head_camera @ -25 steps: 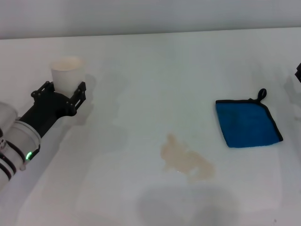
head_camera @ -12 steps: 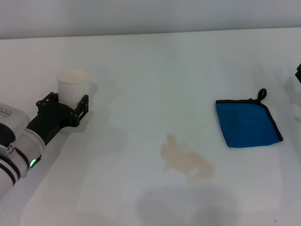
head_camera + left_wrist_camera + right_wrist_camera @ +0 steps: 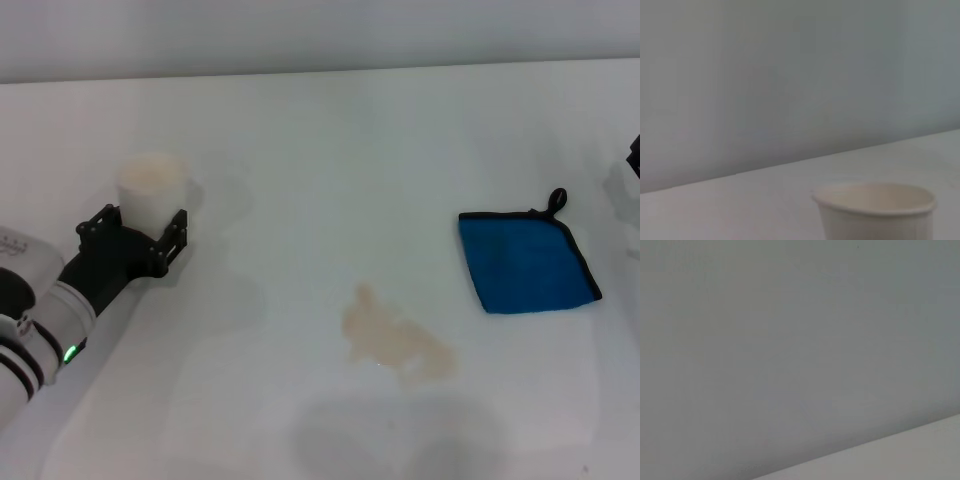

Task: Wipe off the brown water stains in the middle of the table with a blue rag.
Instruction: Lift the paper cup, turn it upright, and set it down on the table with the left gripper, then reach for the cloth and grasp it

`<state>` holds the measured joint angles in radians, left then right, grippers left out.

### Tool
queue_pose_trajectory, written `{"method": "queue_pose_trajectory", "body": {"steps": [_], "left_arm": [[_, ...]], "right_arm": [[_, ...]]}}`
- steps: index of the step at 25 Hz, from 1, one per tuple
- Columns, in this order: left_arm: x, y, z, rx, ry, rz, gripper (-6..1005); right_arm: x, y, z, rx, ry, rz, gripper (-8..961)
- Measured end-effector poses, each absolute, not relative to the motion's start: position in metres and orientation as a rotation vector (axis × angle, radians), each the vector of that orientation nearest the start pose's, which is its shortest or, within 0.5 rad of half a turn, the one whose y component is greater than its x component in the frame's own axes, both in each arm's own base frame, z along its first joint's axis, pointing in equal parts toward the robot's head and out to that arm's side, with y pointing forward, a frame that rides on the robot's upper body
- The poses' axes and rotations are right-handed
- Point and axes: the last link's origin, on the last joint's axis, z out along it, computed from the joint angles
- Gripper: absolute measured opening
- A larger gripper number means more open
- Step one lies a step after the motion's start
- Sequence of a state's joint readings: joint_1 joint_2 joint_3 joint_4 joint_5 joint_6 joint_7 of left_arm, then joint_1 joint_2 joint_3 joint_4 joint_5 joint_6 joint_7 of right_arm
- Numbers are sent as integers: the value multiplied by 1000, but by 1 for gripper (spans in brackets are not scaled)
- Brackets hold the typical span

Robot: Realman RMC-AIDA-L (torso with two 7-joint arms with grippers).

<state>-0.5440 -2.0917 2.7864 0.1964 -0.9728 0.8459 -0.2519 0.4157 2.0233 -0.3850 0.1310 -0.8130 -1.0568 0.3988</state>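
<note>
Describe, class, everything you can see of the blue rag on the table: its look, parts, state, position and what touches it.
The blue rag is a small, roughly square cloth, bright blue with black edging and a black loop at its far corner. It looks soft, like microfibre, and lies flat and folded on the white table, turned slightly askew. It sits on the robot's right side, apart from the brown water stains, which lie nearer the middle. Nothing but the table touches it; no gripper is on it.

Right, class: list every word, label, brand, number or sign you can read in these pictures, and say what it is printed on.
None can be read.
The paper cup at the left gripper is plain.
The blue rag has no visible tag text.
The table is free of writing.
</note>
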Motion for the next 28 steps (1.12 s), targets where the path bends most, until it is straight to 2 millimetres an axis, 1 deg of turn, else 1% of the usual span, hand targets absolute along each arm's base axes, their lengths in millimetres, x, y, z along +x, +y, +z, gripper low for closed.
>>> {"method": "queue_pose_trajectory", "body": {"steps": [7, 11, 14, 22, 28], "left_arm": [[-300, 323, -107, -2092, -583, -465, 650], [-299, 321, -109, -2095, -575, -463, 657], [-298, 320, -110, -2092, -577, -474, 843], [-300, 315, -111, -2088, -595, -481, 883], [-302, 305, -113, -2077, -624, -502, 892]], "right_arm": [[412, 293, 11, -1290, 994, 623, 836], [412, 293, 11, -1290, 995, 622, 836], [412, 293, 11, -1289, 995, 622, 836], [412, 293, 11, -1290, 996, 622, 836], [413, 292, 11, -1289, 998, 621, 836]]}}
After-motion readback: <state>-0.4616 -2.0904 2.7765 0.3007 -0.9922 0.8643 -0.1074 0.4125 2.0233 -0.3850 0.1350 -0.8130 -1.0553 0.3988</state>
